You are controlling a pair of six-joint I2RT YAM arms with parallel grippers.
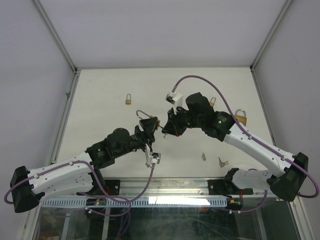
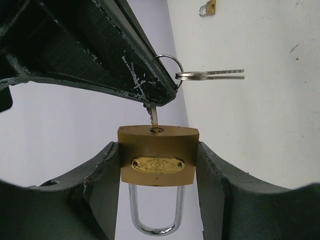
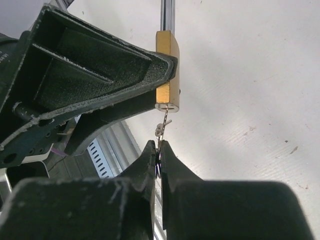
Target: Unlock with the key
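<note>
My left gripper (image 1: 150, 126) (image 2: 158, 172) is shut on a brass padlock (image 2: 157, 142), gripping its body by both sides above the table. The steel shackle (image 2: 152, 212) is closed and points back toward the wrist. My right gripper (image 1: 167, 129) (image 3: 159, 146) is shut on a key (image 3: 162, 125) whose blade tip sits in the padlock's keyhole (image 2: 157, 130). The padlock also shows edge-on in the right wrist view (image 3: 167, 75). A key ring (image 2: 169, 64) with spare keys (image 2: 215, 75) hangs beside the right finger.
Other padlocks lie on the white table: a small one (image 1: 129, 99) at the back left, one (image 1: 241, 117) at the right and one (image 1: 212, 102) behind the right arm. Loose keys (image 1: 203, 156) (image 1: 222, 161) lie near the front edge.
</note>
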